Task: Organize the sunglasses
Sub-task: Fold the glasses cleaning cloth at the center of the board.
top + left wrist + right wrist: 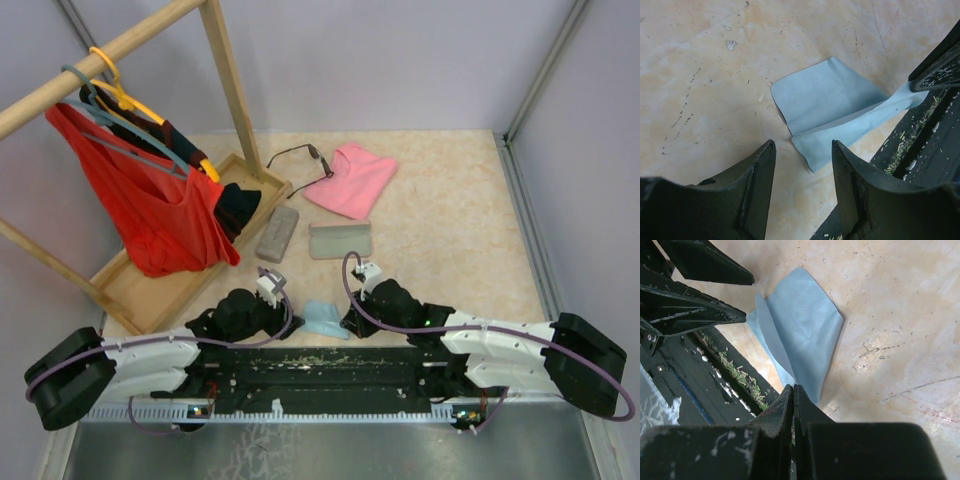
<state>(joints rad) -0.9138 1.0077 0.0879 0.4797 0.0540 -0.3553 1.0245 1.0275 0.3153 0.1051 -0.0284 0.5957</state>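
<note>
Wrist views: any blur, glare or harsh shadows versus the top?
Left wrist: thin light-blue cloth sharp, left gripper's dark fingers soft. Right wrist: cloth sharp, right gripper's fingers blurred. Top external: even light, soft shadows, no harsh glare.

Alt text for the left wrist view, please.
A light-blue cloth lies on the beige table, one corner lifted by the shut right gripper at the right edge. The left gripper stands open in the foreground, holding nothing.

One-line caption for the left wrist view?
Open left gripper hovers near a creased light-blue cloth on the beige tabletop, one corner pinched by the right gripper.
</note>
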